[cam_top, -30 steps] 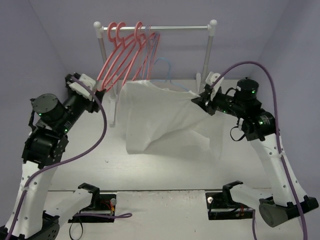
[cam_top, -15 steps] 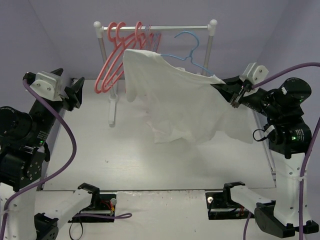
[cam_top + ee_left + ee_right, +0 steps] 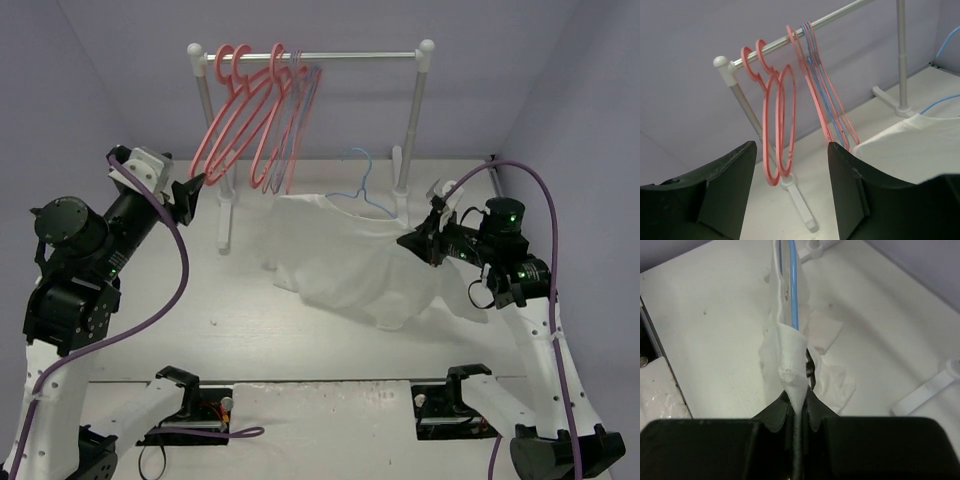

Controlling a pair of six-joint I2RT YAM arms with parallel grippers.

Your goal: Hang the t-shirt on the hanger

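Most seemed done to us: the hanger (image 3: 362,186) poked from the neck of the t-shirt (image 3: 340,262), which our right gripper (image 3: 420,240) pinched tight, the hanger still off the rail, while our left gripper (image 3: 192,190) hung open, empty.

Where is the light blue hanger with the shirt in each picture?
Top view: the hanger sits mid-picture, hook poking above the t-shirt.
Left wrist: only blue wire bits at the right edge, above the t-shirt.
Right wrist: a blue bar at top centre, running into the bunched t-shirt.
Shared landmark: the white t-shirt.
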